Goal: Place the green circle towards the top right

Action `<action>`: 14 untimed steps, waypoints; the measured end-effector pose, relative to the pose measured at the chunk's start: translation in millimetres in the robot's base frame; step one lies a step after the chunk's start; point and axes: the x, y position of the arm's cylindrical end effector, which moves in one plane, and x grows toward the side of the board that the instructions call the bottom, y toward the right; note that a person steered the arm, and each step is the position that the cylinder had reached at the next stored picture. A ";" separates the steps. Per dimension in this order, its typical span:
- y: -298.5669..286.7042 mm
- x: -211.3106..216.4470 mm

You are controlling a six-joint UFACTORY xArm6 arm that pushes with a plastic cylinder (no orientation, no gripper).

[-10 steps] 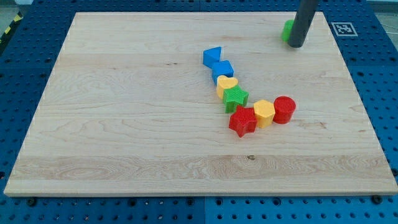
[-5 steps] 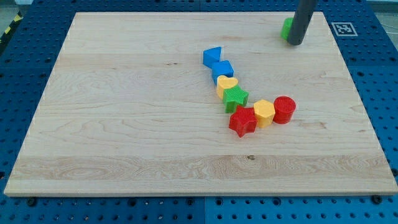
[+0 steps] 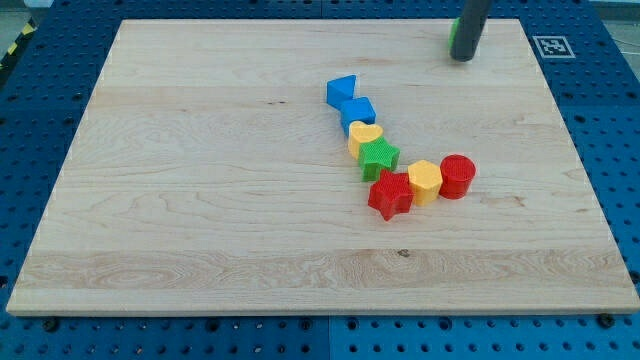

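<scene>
The board [image 3: 200,200] carries a cluster of blocks at its centre. From left to right: blue block [image 3: 341,90], blue cube [image 3: 358,111], yellow heart [image 3: 365,136], green star [image 3: 379,157], red star [image 3: 390,194], yellow hexagon [image 3: 425,181], red cylinder [image 3: 457,176]. The green circle [image 3: 454,32] lies at the far right, well apart from the cluster. My tip [image 3: 462,58] touches its right side. The rod hides most of the circle; only a green sliver shows. There are no fingers on this rod.
</scene>
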 end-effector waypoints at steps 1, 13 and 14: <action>-1.3 0.0; -22.0 -26.2; -21.7 -26.2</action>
